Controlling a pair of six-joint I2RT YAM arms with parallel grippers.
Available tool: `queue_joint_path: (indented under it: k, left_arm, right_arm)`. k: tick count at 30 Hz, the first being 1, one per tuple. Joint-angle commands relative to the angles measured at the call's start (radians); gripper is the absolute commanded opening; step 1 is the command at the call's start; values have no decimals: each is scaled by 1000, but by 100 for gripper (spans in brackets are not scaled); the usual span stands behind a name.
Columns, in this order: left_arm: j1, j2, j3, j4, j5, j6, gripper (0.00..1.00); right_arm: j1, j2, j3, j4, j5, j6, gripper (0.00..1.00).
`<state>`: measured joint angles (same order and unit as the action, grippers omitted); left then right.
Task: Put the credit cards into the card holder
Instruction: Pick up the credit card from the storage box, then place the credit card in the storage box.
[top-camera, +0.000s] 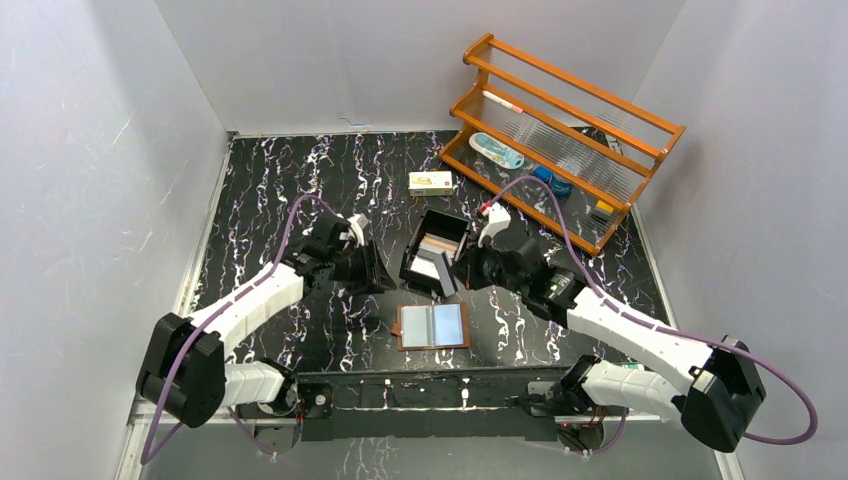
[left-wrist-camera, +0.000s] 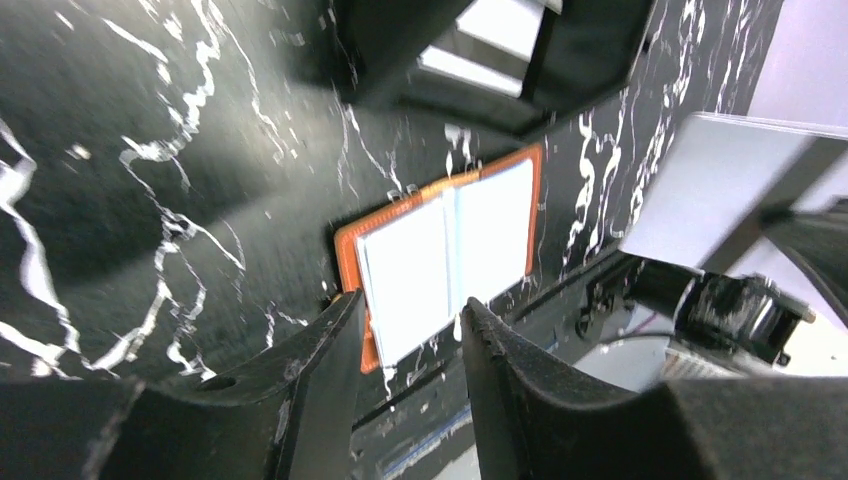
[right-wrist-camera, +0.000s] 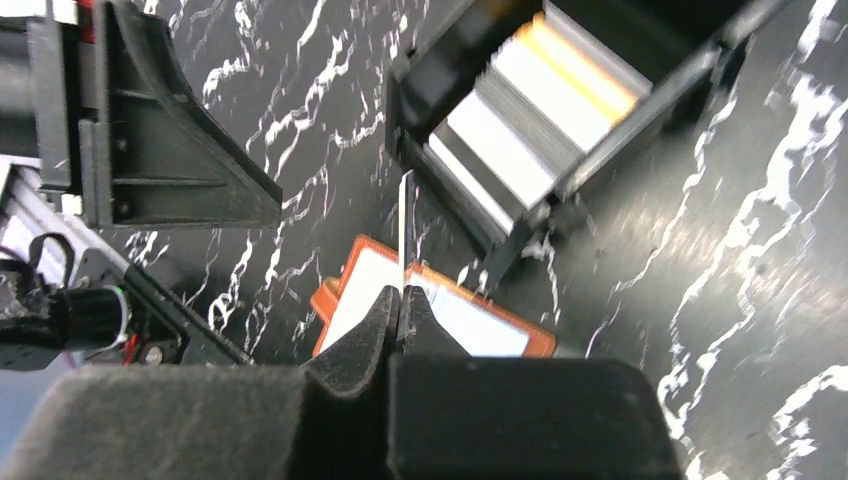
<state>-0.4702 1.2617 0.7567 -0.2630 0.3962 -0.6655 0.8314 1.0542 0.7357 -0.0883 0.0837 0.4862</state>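
The card holder (top-camera: 432, 326) lies open and flat near the table's front edge, brown-rimmed with pale inner pockets. My right gripper (top-camera: 462, 270) hovers by the black tray (top-camera: 412, 262), shut on one credit card (right-wrist-camera: 405, 220) that stands edge-on over the tray's front right corner. Several more credit cards (right-wrist-camera: 535, 125) are stacked in the tray. My left gripper (top-camera: 375, 268) stands open left of the tray, nothing between its fingers (left-wrist-camera: 335, 335). In the left wrist view the card holder (left-wrist-camera: 450, 255) lies beyond them, with the held card (left-wrist-camera: 715, 190) at right.
An orange wooden rack (top-camera: 565, 115) holding small items stands at the back right. A white-and-yellow carton (top-camera: 430, 181) lies behind the tray. White walls close in the marbled black table on the left, back and right.
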Motion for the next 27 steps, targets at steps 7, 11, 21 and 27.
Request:
queue_joint_path:
  k: [7,11,21,27]
  left_arm:
    - [-33,-79,-76,98,125,-107,40]
    - [-32,-77,-73,94,106,-100,41]
    - [-34,-54,-39,65,94,-85,42]
    - [-34,-64,-52,49,89,-77,43]
  right_arm:
    - [0,-37,-51,92,-54,265,0]
    - [-1,-10,-17,83,22,221,0]
    - [-116,333,330,-108,-3,18,0]
    - [-161,525,485,-211,-45,-59,7]
